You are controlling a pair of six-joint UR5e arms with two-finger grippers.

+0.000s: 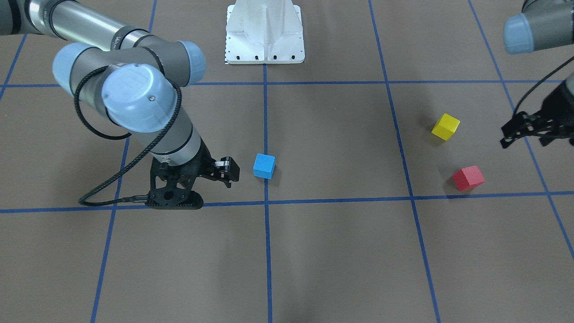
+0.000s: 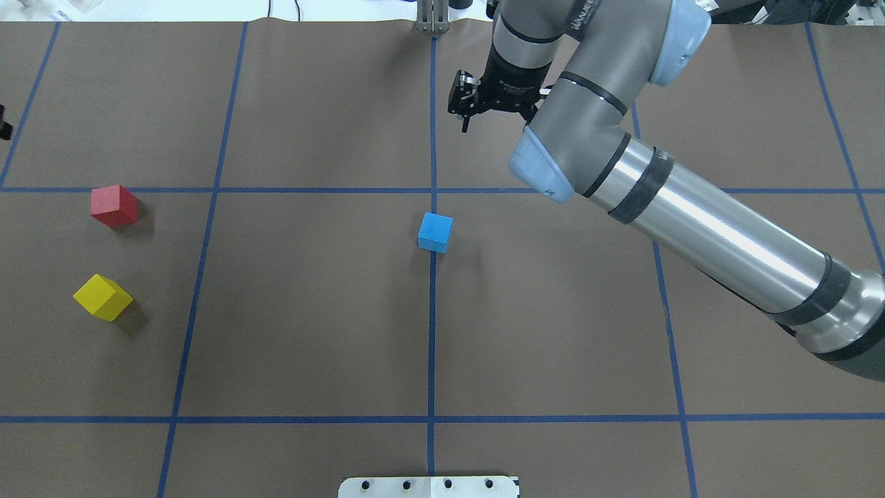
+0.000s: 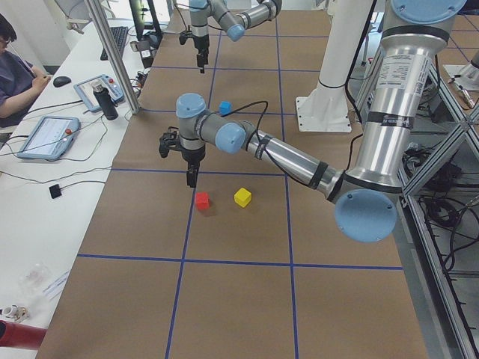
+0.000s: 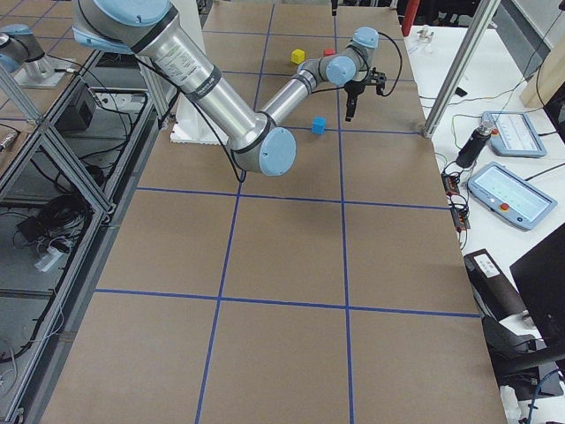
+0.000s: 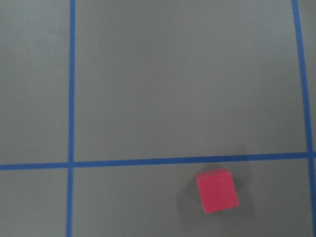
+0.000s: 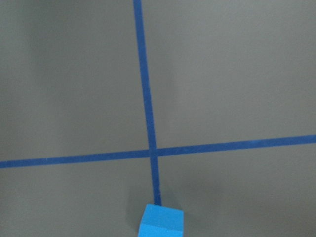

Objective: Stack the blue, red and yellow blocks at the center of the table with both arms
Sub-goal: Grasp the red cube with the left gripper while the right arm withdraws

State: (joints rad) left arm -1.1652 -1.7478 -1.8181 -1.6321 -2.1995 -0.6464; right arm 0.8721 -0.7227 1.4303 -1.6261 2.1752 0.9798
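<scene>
The blue block sits alone at the table's centre, on the middle tape line. The red block and the yellow block lie apart on the robot's left side. My right gripper hovers open and empty beside the blue block, which shows at the bottom edge of the right wrist view. My left gripper hovers open and empty near the red block, toward the table's left end. The red block shows low in the left wrist view.
The white robot base stands at the robot's edge of the table. Blue tape lines grid the brown surface. An operators' bench with tablets and a metal post lie beyond the far edge.
</scene>
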